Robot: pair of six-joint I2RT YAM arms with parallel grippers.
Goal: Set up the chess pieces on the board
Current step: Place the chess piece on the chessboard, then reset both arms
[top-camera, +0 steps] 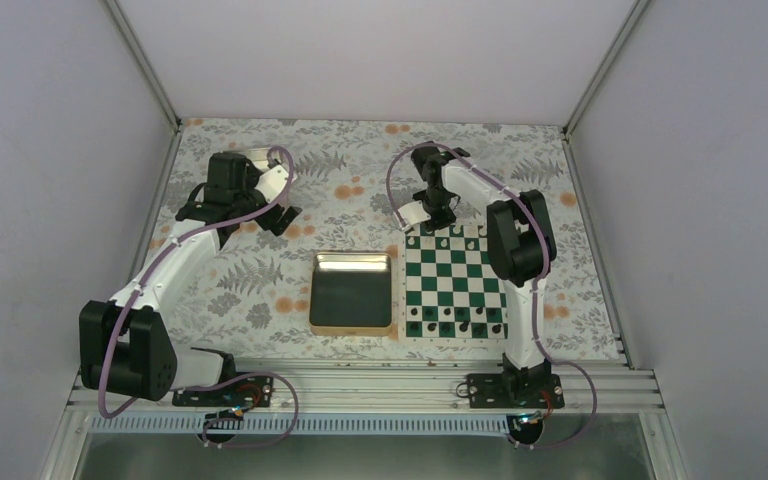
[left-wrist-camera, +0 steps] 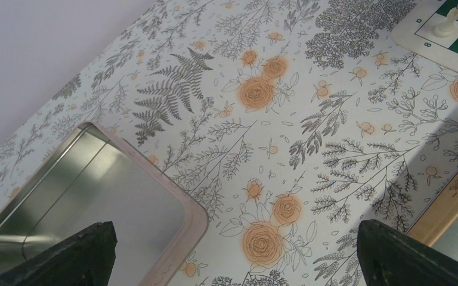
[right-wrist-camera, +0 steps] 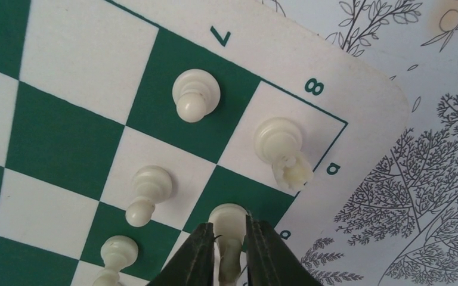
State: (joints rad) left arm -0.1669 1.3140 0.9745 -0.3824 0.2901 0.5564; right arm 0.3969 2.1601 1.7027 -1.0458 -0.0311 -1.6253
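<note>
The green-and-white board (top-camera: 457,283) lies right of centre. Several white chess pieces (top-camera: 450,232) stand on its far rows. In the right wrist view, pawns (right-wrist-camera: 194,95) (right-wrist-camera: 149,190) and a rook (right-wrist-camera: 281,146) stand upright near the far-left corner. Another white piece (right-wrist-camera: 228,220) stands on the green square beside the rook. My right gripper (right-wrist-camera: 229,229) straddles it, jaws slightly parted, with thin gaps beside the stem. My left gripper (left-wrist-camera: 235,238) hangs wide open over the floral cloth, holding nothing.
A gold-rimmed tray (top-camera: 352,292) with a dark inside sits left of the board. Black pieces (top-camera: 455,320) fill the board's near rows. A silver metal tray (left-wrist-camera: 179,208) lies under the left gripper's left finger (left-wrist-camera: 77,256). Walls close in the table on three sides.
</note>
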